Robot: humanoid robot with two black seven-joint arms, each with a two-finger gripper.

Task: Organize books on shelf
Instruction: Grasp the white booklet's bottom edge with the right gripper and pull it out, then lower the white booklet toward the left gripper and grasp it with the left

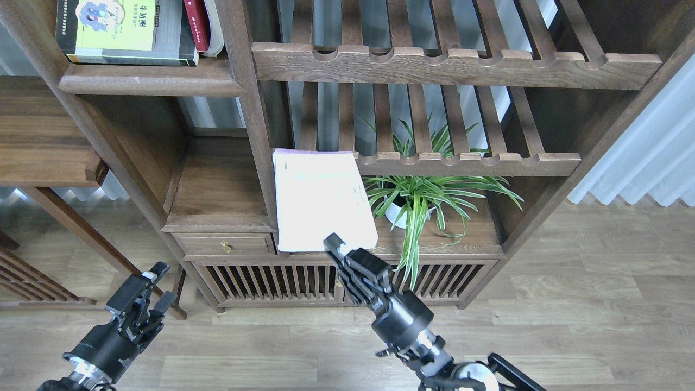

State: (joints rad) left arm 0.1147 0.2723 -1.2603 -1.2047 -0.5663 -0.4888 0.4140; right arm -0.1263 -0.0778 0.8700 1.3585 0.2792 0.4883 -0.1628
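- The right gripper (341, 247) is clamped on the near edge of the thin pale lavender-white book (320, 198), holding it up with its cover facing the camera.
- Beyond the gripper and just right of the book, a potted spider plant (421, 198) stands on the lower board under a slatted rack (467, 162).
- Far up and to the left of that gripper, the solid dark-brown shelf (149, 81) carries the yellow-green and grey-black book (122, 30) lying flat, with the dark red book (196, 24) leaning just beside it.
- The left gripper (144, 296) hangs low, well to the left of the right one, over the wood floor (570, 304); its fingers stand wide open and hold nothing.
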